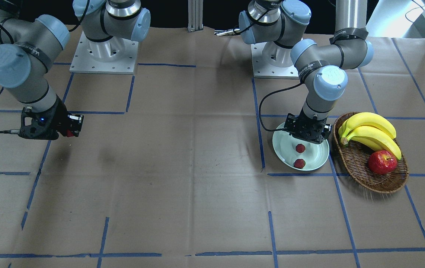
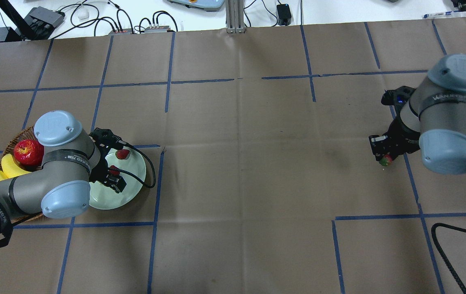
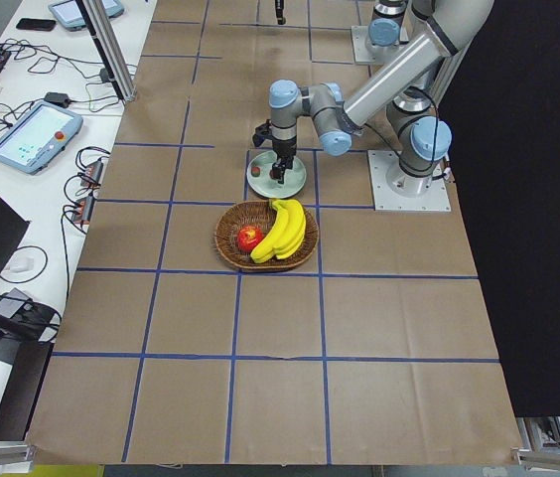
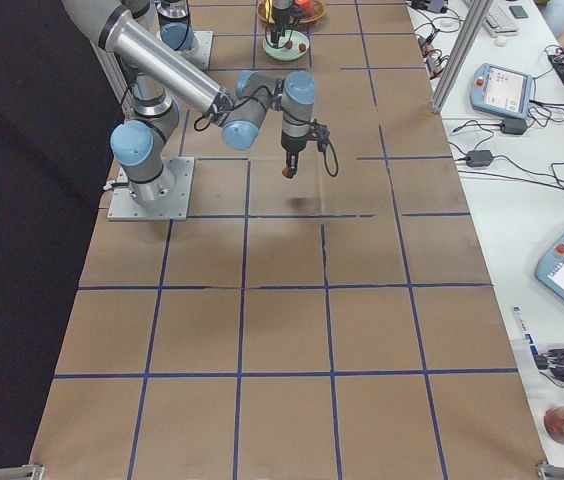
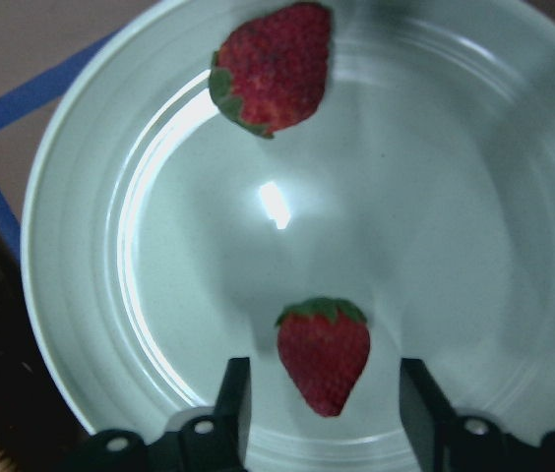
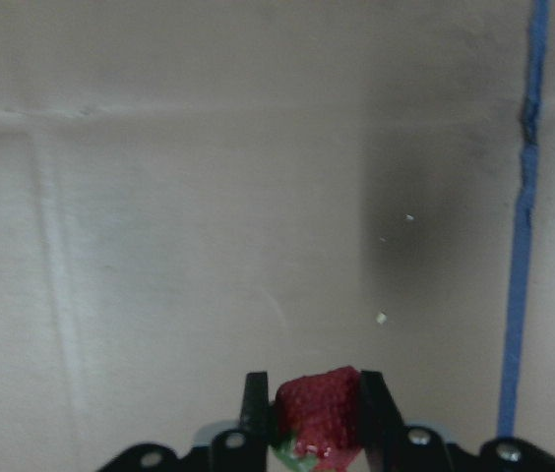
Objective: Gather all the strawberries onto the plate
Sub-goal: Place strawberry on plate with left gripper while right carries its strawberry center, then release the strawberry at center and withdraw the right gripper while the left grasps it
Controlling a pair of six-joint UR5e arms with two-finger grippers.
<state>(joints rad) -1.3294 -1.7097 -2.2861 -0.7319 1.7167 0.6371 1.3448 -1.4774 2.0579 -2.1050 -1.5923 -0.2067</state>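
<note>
The mint-green plate (image 1: pixel 316 156) lies next to the basket. Two strawberries lie on it: one near the far rim (image 5: pixel 276 67) and one (image 5: pixel 324 354) between the fingers of my left gripper (image 5: pixel 325 376), which is open and hangs low over the plate without touching the berry. From the front these berries show apart (image 1: pixel 300 148) (image 1: pixel 299 163). My right gripper (image 6: pixel 312 388) is shut on the third strawberry (image 6: pixel 319 408) and holds it above bare table paper, far from the plate (image 2: pixel 135 179). In the overhead view that berry (image 2: pixel 385 161) shows at the fingertips.
An oval wicker basket (image 1: pixel 361 175) with bananas (image 1: pixel 368 128) and a red apple (image 1: pixel 382 162) stands right beside the plate. Two arm bases (image 1: pixel 104 52) (image 1: pixel 275 56) sit at the robot's edge. Blue tape lines cross the brown paper.
</note>
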